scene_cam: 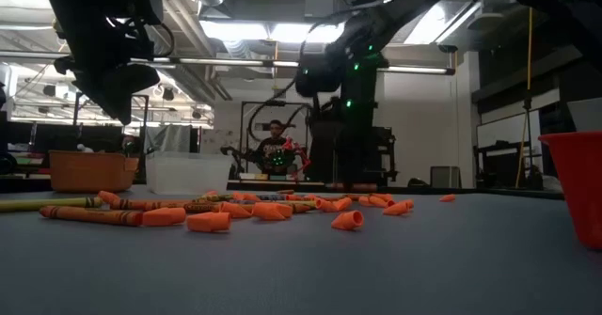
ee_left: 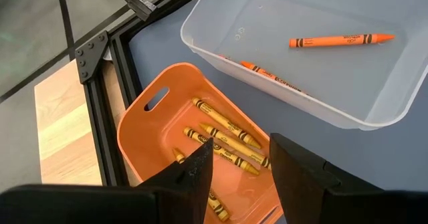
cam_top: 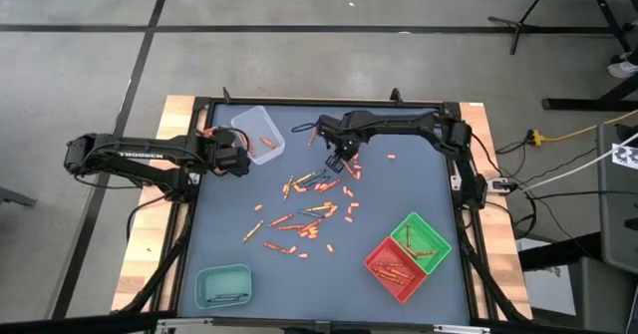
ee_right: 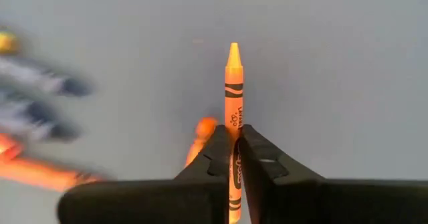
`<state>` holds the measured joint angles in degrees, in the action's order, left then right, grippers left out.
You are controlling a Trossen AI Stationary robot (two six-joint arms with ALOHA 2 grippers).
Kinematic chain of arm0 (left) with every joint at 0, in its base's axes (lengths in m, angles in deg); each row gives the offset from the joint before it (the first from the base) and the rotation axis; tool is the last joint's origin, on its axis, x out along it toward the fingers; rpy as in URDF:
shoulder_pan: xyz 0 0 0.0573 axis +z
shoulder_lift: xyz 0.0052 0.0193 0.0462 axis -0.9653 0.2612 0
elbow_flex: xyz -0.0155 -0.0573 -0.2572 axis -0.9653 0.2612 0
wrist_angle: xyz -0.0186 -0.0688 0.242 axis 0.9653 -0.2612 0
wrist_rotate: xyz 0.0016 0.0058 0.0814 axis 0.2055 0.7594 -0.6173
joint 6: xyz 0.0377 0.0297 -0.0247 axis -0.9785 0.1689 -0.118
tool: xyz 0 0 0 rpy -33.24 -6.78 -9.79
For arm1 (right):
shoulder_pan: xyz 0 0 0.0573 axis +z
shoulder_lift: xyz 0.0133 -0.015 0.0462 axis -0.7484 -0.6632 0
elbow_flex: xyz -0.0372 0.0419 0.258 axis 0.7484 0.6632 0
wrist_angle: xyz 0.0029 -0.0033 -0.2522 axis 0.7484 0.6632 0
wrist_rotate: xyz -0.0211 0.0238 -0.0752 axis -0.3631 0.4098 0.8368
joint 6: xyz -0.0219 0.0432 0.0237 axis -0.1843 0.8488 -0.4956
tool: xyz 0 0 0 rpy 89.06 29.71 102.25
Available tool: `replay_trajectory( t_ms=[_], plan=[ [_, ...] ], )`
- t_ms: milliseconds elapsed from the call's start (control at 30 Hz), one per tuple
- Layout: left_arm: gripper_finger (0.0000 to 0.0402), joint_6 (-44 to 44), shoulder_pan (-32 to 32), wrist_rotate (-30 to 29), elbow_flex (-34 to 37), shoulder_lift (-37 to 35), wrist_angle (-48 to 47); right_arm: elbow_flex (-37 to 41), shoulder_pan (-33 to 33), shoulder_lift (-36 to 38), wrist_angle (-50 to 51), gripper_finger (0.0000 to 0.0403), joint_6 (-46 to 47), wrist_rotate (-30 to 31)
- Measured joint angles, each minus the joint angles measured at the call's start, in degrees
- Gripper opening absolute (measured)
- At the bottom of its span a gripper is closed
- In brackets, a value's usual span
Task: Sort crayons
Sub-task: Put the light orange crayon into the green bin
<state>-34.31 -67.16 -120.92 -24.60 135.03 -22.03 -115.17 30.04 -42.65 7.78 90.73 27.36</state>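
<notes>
Beside the clear rectangular plastic tray (cam_top: 261, 133), the right end effector (ee_right: 234, 154), clamped on a thin orange wax crayon (ee_right: 233, 83), should lift straight, keeping its grip firm.

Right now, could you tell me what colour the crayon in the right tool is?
Orange, with black wrapper markings; the crayon shows best in the right wrist view, pinched by the right tool.

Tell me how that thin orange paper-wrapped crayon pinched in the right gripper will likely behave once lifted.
The thin orange paper-wrapped crayon looks stiff and probably light. The right gripper pinches only its middle, so it may pivot. Being round, it would likely roll if dropped on the flat grey table.
</notes>
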Motion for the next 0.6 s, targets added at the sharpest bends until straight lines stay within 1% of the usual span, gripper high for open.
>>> replay_trajectory(
  t_ms=[67, 167, 367, 467, 600],
  plan=[
    [0.013, 0.0, -0.01, 0.0, -0.01, 0.0, 0.0, -0.05, 0.01, 1.55, 1.68, 0.0006, -0.94, -2.54],
    [0.013, 0.0, -0.01, 0.0, -0.01, 0.0, 0.06, -0.05, 0.03, 3.72, 4.83, 0.001, -1.83, -5.58],
    [0.013, -0.02, -0.01, 0.0, -0.01, 0.0, 0.11, -0.09, 0.09, 8.84, 14.15, 0.0011, -2.25, -10.61],
    [0.013, -0.02, 0.01, 0.0, -0.01, 0.0, 0.11, -0.09, 0.56, 11.4, 18.51, 0.0008, -2.22, -12.09],
    [0.013, -0.02, 0.01, 0.0, 0.0, 0.0, 0.17, -0.11, 2.86, 14.53, 23.78, 0.0012, -2.22, -12.32]
  ],
)
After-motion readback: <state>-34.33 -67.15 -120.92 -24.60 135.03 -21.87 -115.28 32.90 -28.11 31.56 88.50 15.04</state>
